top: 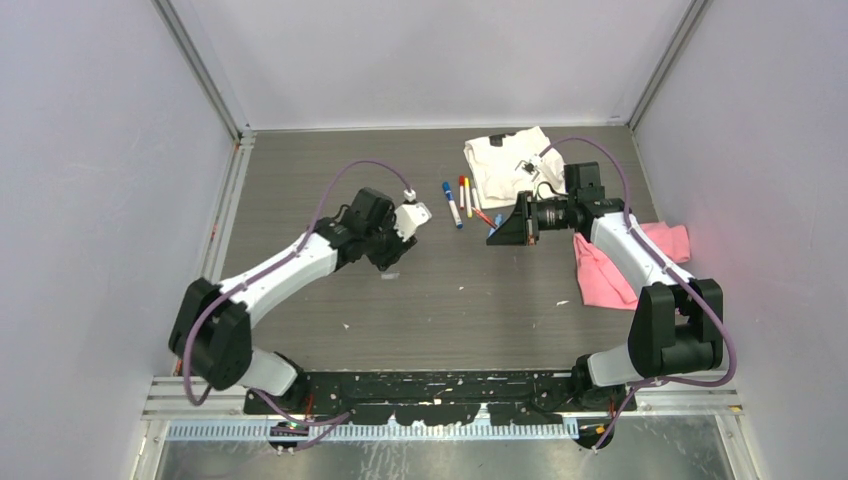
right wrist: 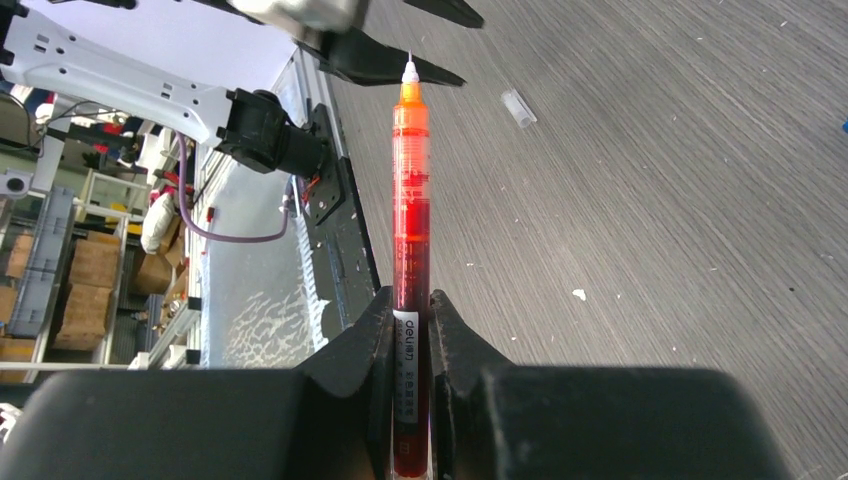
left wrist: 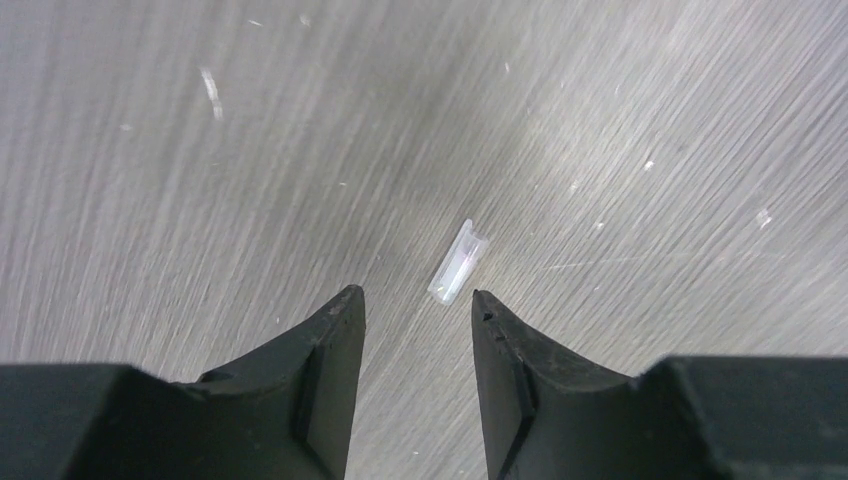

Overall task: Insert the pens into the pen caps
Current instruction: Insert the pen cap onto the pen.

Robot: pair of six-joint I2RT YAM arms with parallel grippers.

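While the right gripper (right wrist: 410, 300) is clenched on the lower barrel of a red pen (right wrist: 410, 180), the pen's bare white tip points away from the wrist camera, out over the table (top: 450, 310) toward the left arm. Its barrel runs straight out from between the two pads, which press it from both sides.

Across the table, the left gripper (left wrist: 418, 295) hangs with its fingers spread and nothing between them. A small clear cap (left wrist: 458, 262) lies flat on the wood grain just ahead of the fingertips, roughly in line with the gap and touching neither finger. The right wrist view shows the same cap (right wrist: 518, 107) on the table, to the right of the pen tip.

From above, a blue-capped pen (top: 452, 204) and a red-topped pen (top: 462, 186) lie side by side between the two arms, near a crumpled white cloth (top: 505, 160). A pink cloth (top: 610, 275) lies beside the right arm. In this top view the held pen is hard to pick out; a thin red streak near the right gripper (top: 495, 235) may be it.
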